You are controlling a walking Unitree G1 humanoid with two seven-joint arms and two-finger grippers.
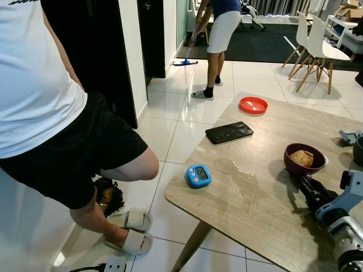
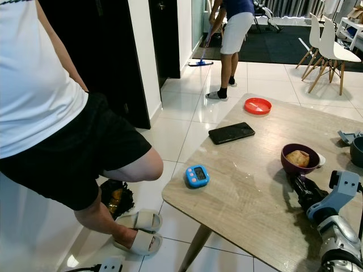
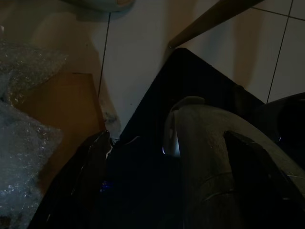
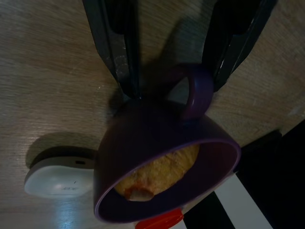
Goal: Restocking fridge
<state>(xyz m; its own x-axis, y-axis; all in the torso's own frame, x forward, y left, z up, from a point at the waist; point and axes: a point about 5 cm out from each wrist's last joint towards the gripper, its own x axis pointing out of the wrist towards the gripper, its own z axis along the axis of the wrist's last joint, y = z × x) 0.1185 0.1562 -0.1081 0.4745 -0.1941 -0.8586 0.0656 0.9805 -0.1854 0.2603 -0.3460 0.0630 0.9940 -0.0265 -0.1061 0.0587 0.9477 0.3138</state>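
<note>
**Right gripper parked at the purple cup's handle**

Right gripper (image 4: 174,52) is seen with its two black fingers spread apart, one on each side of the handle of the purple cup (image 1: 305,158); nothing is actually pinched, and whether the fingers touch the handle can't be told. The cup is a deep purple mug with a loop handle, and a lumpy yellowish-orange piece of food (image 4: 159,174) is sat inside it. It's placed on the wooden table (image 1: 249,198), near the far right part of the top. Just beside the cup a small white device (image 4: 59,177) is lying flat.

Further from the cup, a blue timer (image 1: 198,175) is set near the table's left edge, a black phone (image 1: 229,132) lies beyond that, and an orange lid (image 1: 253,105) sits at the far corner.

Left gripper's view is very dark, so its state can't be told.

A person in black shorts (image 1: 68,153) is stood left of the table.
</note>
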